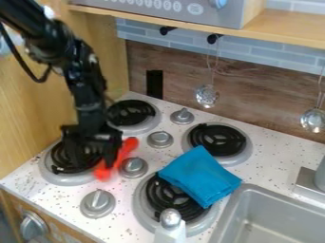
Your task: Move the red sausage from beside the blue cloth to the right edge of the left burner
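On the speckled toy stovetop (51, 195), a red utensil (123, 152) is seen left of centre beside the black gripper (96, 155); whether it is clamped cannot be told. A folded blue cloth (200, 175) is propped by burner coils (160, 193).

Red thing (128, 147) blurry, pt. hidden; sink (279, 213) cut off btm./rt.

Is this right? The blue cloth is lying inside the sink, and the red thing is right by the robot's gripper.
Not quite: the blue cloth isn't inside the sink. The camera view shows it lying on the stove top, partly over a black burner. The red thing is right by the robot's gripper, just as you said.
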Robot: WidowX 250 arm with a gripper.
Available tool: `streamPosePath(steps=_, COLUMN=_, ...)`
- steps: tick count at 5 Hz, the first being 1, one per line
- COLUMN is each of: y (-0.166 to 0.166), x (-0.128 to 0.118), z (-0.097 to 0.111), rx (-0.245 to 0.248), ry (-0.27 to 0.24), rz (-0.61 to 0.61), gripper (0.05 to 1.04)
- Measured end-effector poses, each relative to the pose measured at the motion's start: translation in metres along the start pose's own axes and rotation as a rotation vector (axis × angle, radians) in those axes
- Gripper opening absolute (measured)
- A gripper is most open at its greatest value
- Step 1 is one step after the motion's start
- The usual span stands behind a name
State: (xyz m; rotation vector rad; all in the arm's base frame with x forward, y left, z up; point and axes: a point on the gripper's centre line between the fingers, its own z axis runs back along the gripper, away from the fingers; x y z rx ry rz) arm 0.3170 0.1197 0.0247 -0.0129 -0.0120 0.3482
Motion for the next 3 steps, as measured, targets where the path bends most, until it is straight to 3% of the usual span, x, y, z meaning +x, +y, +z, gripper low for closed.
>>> streamPosePath(steps=1, y=-0.005, x=-0.008, z=0.033, rx=-0.032, ry=-0.034, rz=-0.027, gripper=1.001)
streamPosePath(steps=2, y=-0.007, x=-0.026, z=0.070, rx=-0.036, ry=-0.011, rz=-0.030, gripper=1.001)
streamPosePath(steps=3, y=-0.008, x=-0.048, z=0.113, rx=-0.034, ry=-0.019, rz=-0.038, gripper=1.001)
